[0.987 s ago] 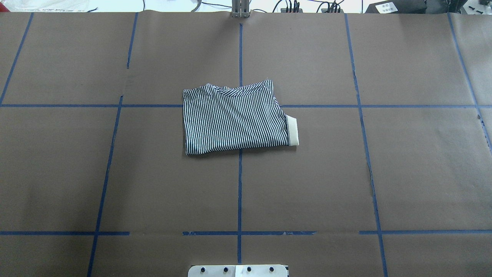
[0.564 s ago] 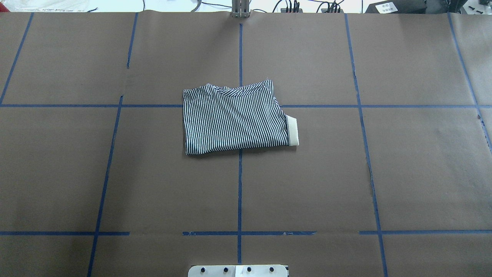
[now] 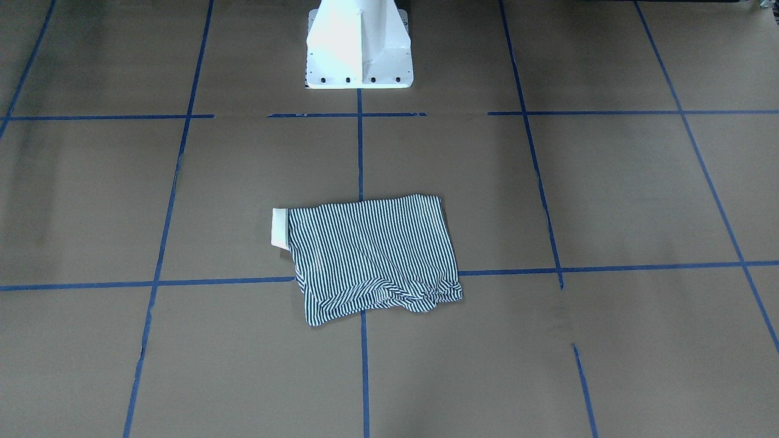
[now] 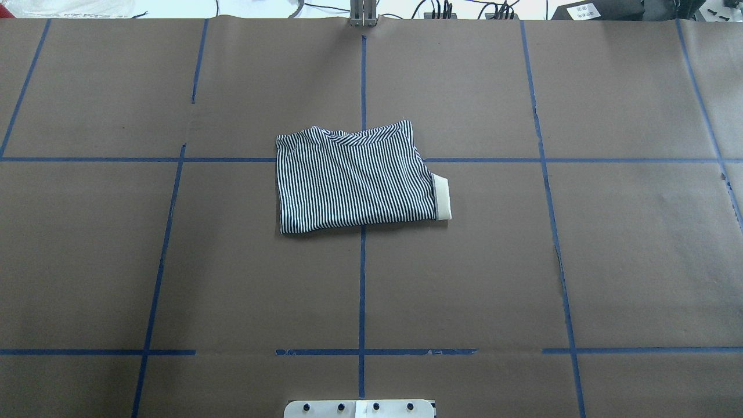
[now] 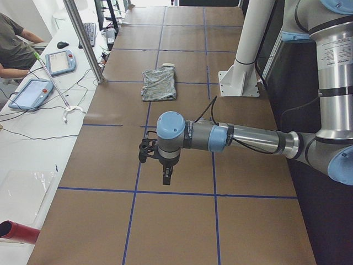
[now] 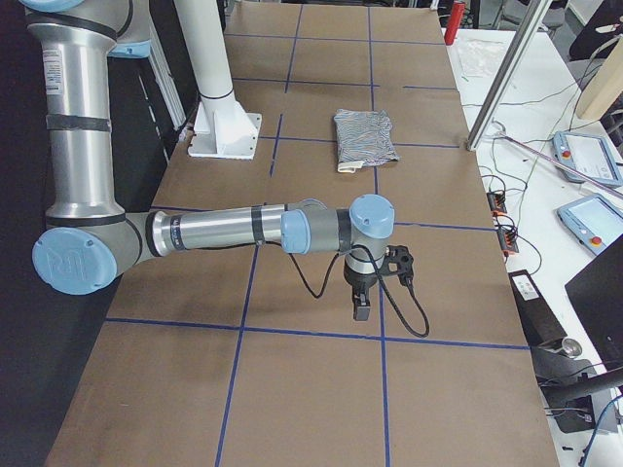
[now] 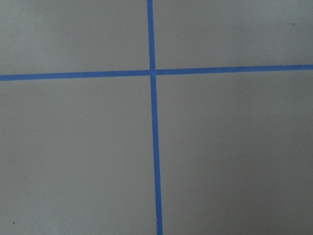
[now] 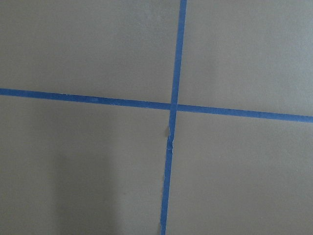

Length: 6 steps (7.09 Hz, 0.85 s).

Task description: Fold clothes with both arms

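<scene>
From overhead I see the folded polo shirt (image 4: 354, 183), its cream band (image 4: 443, 199) at 3 o'clock. The left gripper (image 5: 165, 178) and right gripper (image 6: 361, 311) hang elsewhere, and I cannot tell their opening.

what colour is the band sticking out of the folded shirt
Cream: the band pokes out of the striped shirt; overhead view shows it best.

Brown paper-covered table (image 4: 638, 261), blue tape grid (image 4: 361, 290), metal post (image 5: 83, 38), blue-edged tablet (image 5: 60, 62), seated person (image 5: 14, 49)
</scene>
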Available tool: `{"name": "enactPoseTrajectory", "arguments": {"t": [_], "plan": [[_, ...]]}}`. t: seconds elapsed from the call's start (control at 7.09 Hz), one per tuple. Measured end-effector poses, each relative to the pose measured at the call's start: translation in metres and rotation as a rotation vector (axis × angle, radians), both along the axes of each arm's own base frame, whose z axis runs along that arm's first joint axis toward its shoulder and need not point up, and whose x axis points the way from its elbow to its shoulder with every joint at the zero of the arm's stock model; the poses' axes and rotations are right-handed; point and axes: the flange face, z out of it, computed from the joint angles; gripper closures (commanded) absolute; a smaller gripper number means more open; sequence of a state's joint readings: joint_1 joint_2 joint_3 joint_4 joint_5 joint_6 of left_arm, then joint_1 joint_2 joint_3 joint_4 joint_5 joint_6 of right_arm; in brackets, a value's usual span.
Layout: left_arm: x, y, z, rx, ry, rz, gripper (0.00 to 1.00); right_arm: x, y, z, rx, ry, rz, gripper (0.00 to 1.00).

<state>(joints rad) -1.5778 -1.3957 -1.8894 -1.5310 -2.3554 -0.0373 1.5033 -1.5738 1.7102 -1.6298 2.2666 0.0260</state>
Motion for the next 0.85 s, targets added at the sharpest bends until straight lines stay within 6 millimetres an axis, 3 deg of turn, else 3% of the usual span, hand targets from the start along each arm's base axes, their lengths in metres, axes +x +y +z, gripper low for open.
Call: {"name": "enactPoseTrajectory", "arguments": {"t": [0.42,0.85], "plan": [[-0.001,0.003,0.000,-0.025,-0.001,0.003,0.00,-0.003,0.001,-0.001,-0.001,-0.012,-0.005,0.00],[0.001,0.012,0.038,-0.096,0.003,0.008,0.00,-0.005,0.002,0.000,-0.002,-0.017,-0.010,0.00]]}}
